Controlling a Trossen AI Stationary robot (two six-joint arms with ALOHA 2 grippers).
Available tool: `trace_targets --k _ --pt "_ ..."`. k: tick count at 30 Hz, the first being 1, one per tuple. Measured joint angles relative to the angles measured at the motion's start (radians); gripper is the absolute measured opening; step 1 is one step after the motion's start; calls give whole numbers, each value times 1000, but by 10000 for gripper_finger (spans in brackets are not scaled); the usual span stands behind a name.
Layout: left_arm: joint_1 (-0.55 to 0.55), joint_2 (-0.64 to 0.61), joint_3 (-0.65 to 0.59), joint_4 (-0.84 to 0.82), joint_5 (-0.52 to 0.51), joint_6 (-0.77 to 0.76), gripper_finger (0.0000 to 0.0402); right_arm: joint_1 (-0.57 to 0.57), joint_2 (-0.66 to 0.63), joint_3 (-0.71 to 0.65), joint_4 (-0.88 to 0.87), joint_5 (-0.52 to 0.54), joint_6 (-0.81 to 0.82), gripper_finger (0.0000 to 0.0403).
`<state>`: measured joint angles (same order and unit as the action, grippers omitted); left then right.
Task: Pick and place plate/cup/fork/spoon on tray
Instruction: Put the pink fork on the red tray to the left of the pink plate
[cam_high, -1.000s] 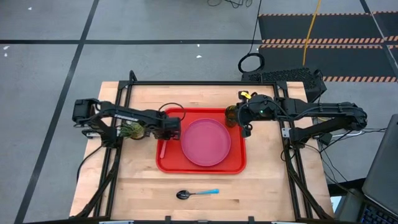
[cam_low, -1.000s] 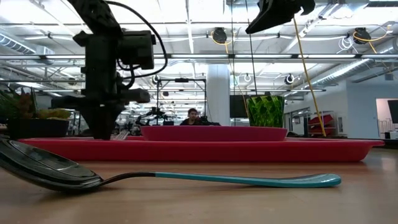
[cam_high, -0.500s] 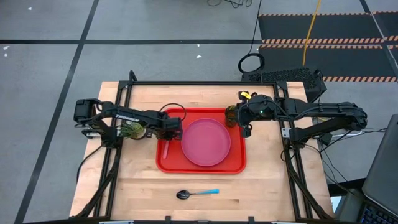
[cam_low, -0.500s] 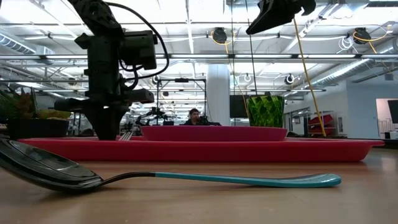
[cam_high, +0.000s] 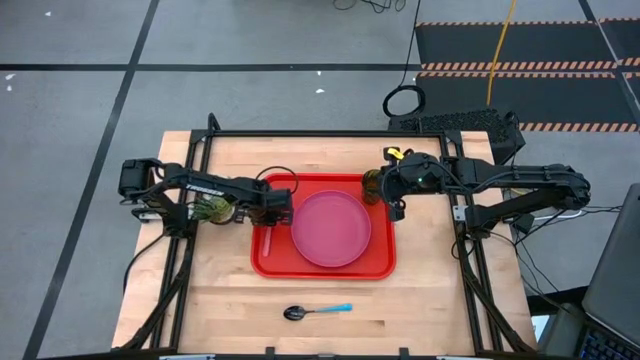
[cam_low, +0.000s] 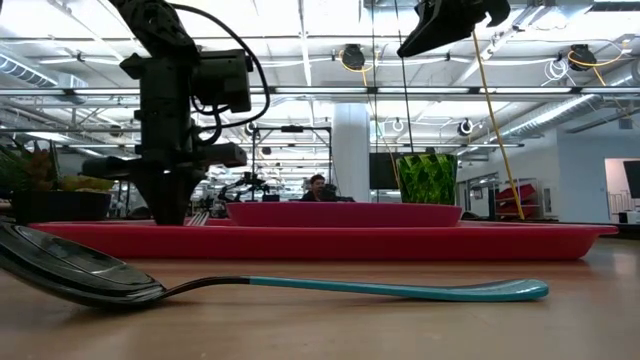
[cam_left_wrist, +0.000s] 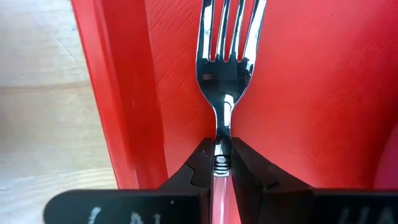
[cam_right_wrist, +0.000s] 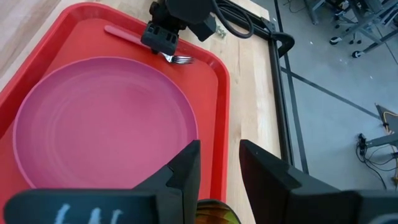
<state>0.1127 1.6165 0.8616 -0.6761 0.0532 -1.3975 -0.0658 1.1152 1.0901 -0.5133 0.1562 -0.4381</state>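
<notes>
The red tray (cam_high: 380, 268) lies mid-table with the pink plate (cam_high: 330, 228) in it. The green cup (cam_high: 371, 185) stands upright at the tray's far right corner; it also shows in the low view (cam_low: 428, 180). My left gripper (cam_high: 270, 214) is over the tray's left part, shut on the fork (cam_left_wrist: 227, 56). My right gripper (cam_right_wrist: 217, 155) is open, above and just beside the cup, touching nothing. The blue-handled spoon (cam_high: 318, 311) lies on the bare table near the front edge. My left gripper pinches the fork between its two fingers where the metal neck meets the pink handle (cam_left_wrist: 219, 155). The fingers come from above, pointing down, and lie across the fork. The fork is level, low over the tray floor left of the plate, handle (cam_high: 267, 240) toward the near edge; whether it rests there I cannot tell.
A small potted plant (cam_high: 212, 210) stands on the table just left of the tray, under my left arm. A black metal frame (cam_high: 300, 133) runs along the table's far and side edges. There is bare wood around the spoon.
My left gripper has shifted a little toward the table's right edge with the fork, staying shut on it, and has then kept still. The fork's handle has moved with it over the tray.
</notes>
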Motion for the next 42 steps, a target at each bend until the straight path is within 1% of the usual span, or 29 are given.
trace_targets --k 10,13,18,22,42 --pt "0 0 0 0 2 -9 33 0 0 0 0 0 0 106" --pt "0 0 0 6 4 -17 50 0 0 0 0 0 -1 106" --pt "0 0 0 21 17 -23 94 0 0 0 -1 0 -1 106" --pt "0 0 0 20 17 -27 114 0 0 0 -10 0 -1 106" --pt "24 -1 0 -9 -10 -56 115 0 0 0 -12 0 -1 106"
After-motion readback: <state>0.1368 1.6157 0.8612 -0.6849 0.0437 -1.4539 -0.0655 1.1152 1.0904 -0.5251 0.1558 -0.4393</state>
